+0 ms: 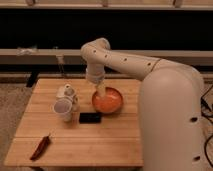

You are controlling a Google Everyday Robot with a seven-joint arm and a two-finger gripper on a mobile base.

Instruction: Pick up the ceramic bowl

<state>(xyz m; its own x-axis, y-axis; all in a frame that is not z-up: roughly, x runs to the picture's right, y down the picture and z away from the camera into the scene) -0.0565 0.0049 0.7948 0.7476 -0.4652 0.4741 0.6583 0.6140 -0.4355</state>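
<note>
- Ceramic bowl point(109, 102): shallow, round, orange-red, with a glossy inside that catches the light; wider than the white cup point(63, 109).
- Position: the bowl stands on the wooden bench point(75, 142), towards its back right part, just right of the cup and just behind the flat black object point(90, 117).
- Count: one bowl; one upright white cup; one small pale item point(66, 91) behind the cup, its kind unclear; one flat black object; one slender red item point(41, 147) near the front left corner; one robot arm.
- Orientation: the bowl sits upright, mouth upward; being round, it shows no long axis.
- Gripper point(100, 93): it points downward from the white arm, overlapping the bowl's back left part in the picture. Whether it is spread or closed cannot be told, nor whether it touches the rim.
</note>
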